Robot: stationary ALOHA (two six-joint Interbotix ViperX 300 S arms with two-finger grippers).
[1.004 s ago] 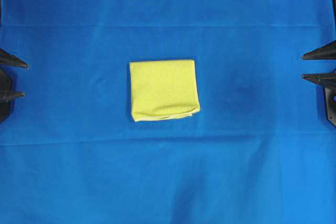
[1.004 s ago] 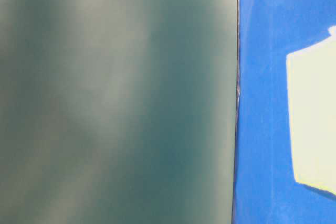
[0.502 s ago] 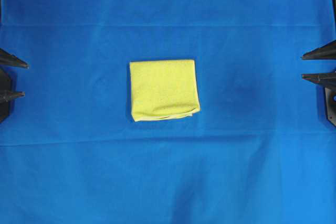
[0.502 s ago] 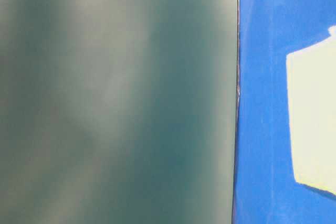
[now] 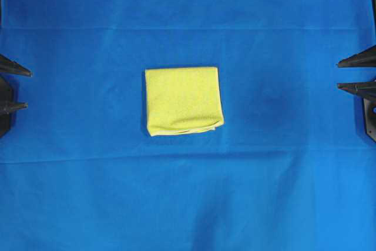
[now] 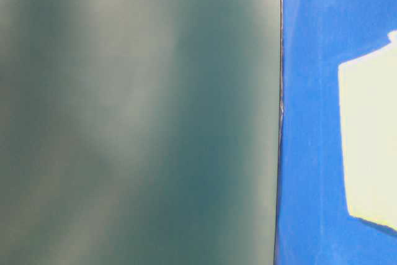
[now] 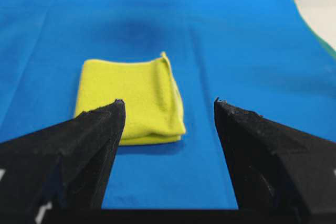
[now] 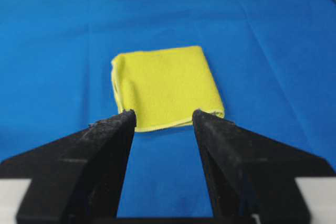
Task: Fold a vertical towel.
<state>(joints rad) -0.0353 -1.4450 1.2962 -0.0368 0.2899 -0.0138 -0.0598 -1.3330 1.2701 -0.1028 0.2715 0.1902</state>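
Left gripper [image 7: 165,108]: two matte black, wedge-shaped fingers [image 7: 89,145] with rough, grainy inner faces, tapering to blunt tips; small white marks at the lower left. Right gripper [image 8: 161,115]: the same black tapered fingers [image 8: 105,150], flanked by pale patches at the base.

Blue cloth [image 5: 188,204] covers table; faint creases, even light.
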